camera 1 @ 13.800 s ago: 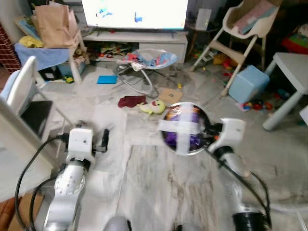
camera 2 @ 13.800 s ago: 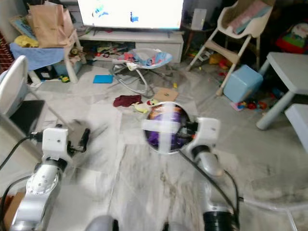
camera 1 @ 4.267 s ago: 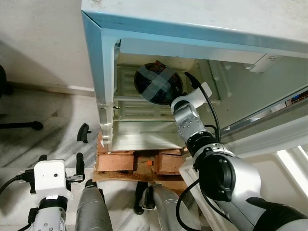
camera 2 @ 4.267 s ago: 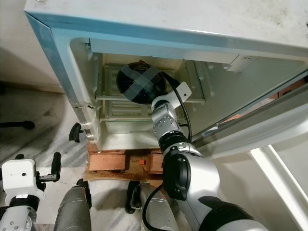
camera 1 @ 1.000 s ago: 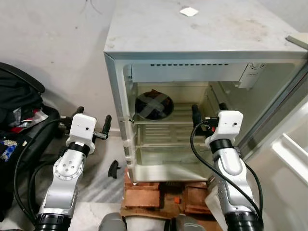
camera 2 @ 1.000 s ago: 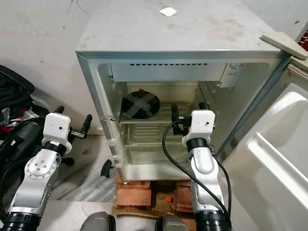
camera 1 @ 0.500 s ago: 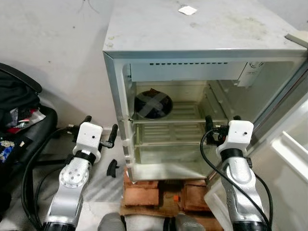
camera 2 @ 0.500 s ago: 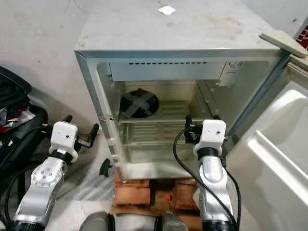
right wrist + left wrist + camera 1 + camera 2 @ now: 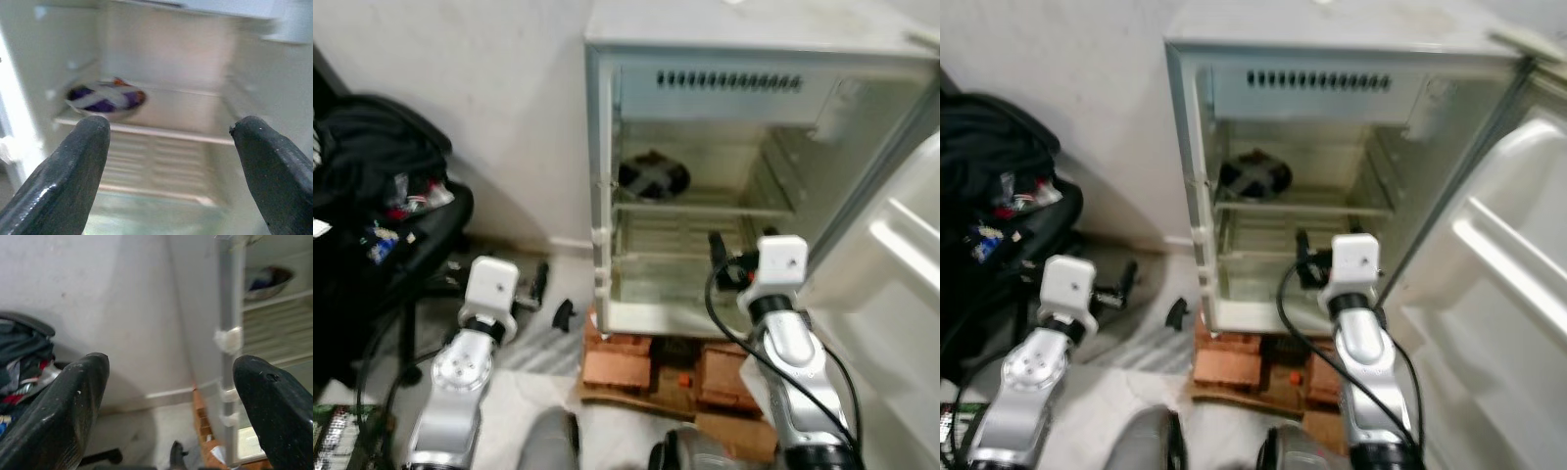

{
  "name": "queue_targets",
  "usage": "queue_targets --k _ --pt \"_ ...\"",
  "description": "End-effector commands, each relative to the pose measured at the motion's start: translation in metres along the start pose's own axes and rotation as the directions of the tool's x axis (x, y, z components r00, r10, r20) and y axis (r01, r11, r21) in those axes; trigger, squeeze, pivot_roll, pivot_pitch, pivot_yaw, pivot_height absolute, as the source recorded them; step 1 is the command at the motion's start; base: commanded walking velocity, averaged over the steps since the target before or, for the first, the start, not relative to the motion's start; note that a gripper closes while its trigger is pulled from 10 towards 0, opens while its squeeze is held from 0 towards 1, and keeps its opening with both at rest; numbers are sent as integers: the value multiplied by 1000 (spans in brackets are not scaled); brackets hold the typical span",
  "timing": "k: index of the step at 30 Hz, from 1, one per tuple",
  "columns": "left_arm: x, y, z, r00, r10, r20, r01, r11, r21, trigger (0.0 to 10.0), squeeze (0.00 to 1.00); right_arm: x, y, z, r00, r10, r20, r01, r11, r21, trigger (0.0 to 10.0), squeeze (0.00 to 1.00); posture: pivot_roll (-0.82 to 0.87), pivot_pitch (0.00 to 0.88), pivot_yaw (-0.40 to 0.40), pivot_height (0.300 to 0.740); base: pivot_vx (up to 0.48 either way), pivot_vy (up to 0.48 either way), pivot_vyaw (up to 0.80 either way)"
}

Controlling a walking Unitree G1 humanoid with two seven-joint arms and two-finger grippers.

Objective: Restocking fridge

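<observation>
Taped bowl [image 9: 105, 100] sits on the fridge's [image 9: 607, 176] upper shelf [image 9: 1332, 209], left side. Right gripper [image 9: 171, 156] spread wide, empty, facing the open compartment. Left gripper [image 9: 166, 396] also spread wide, empty, beside the fridge's outer wall.

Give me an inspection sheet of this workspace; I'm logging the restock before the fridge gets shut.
Surface: fridge open, propped on bricks; door swung right.
Job's things: taped bowl on the upper shelf, at its left end; lower shelf bare.
Clutter: bags on a black chair left of the fridge.
Grippers: left gripper open, empty, outside the fridge; right gripper open, empty, facing the shelves.
Cables: black cable loops beside the right wrist.
Surroundings: plain wall, pale floor.
</observation>
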State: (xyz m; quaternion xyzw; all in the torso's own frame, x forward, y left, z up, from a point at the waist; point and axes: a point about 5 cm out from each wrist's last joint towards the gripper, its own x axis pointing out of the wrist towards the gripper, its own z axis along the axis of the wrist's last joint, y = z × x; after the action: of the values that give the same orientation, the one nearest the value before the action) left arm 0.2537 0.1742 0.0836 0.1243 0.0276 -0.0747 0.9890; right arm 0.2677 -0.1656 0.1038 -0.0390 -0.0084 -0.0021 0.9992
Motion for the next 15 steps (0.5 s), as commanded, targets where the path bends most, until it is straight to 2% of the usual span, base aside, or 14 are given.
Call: queue_targets --k 1,5,6,15 --pt "3 1 6 1000 -7 20 7 1000 18 10000 0 1 -2 5 1000 -21 17 20 1000 23 10000 0 -4 50 -33 740 -356 0 0" --pt "2 -1 5 1000 -20 21 19 1000 13 10000 0 5 1 13 999 -24 22 22 998 67 10000 0 -9 53 -30 740 -327 0 0" --pt "2 -1 5 1000 -21 21 21 1000 13 10000 0 7 5 20 999 -5 51 1 998 66 10000 0 -12 52 -30 740 -262 0 0" --pt "6 -2 11 997 -48 58 47 999 17 10000 0 6 6 14 999 30 31 -33 995 91 10000 0 -11 53 -37 740 0 0 0"
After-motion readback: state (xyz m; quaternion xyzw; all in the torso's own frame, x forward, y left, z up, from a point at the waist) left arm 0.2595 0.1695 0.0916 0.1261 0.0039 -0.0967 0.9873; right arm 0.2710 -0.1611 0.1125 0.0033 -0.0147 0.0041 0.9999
